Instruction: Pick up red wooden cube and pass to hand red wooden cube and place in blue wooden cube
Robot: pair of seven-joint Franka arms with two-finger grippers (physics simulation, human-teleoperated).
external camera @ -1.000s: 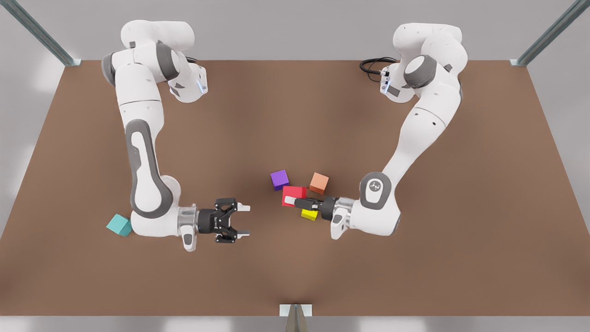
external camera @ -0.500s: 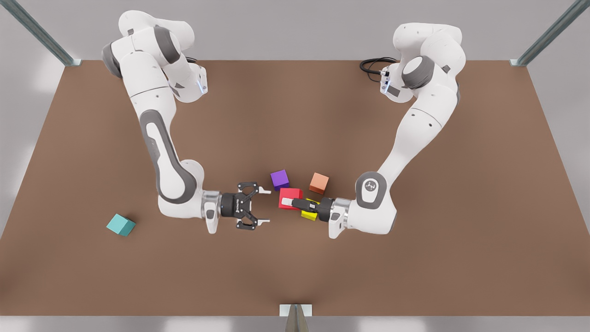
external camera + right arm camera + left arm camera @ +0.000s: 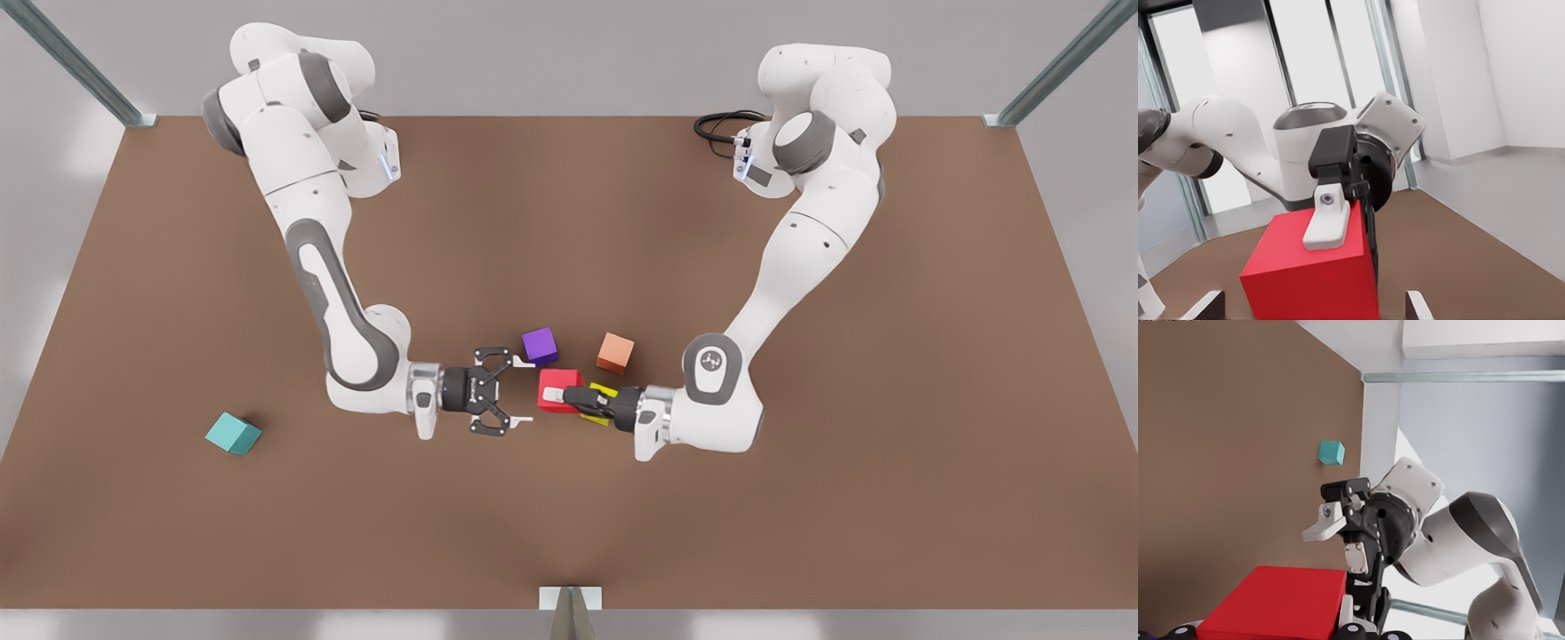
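Observation:
The red wooden cube (image 3: 558, 384) hangs just above the table's middle, with my left gripper (image 3: 556, 396) shut on it; that arm comes in from the front view's right. My right gripper (image 3: 523, 391) faces it from the front view's left, open, its fingertips (image 3: 1415, 303) just short of the red cube (image 3: 1311, 280). In the left wrist view the red cube (image 3: 1278, 603) sits close, with the right gripper (image 3: 1325, 510) just beyond. The blue wooden cube (image 3: 233, 434), teal, lies alone far to the front view's left and shows again as the blue cube (image 3: 1331, 453).
A purple cube (image 3: 540, 346) lies right behind the right gripper's far finger. A salmon-orange cube (image 3: 615, 353) sits beyond the left gripper, and a yellow cube (image 3: 605, 392) is partly hidden under it. A black cable (image 3: 718, 124) lies by the far arm base.
The right gripper has swung from near the teal cube toward the front view's right and now faces the red cube. The left gripper has edged slightly toward it with the cube.

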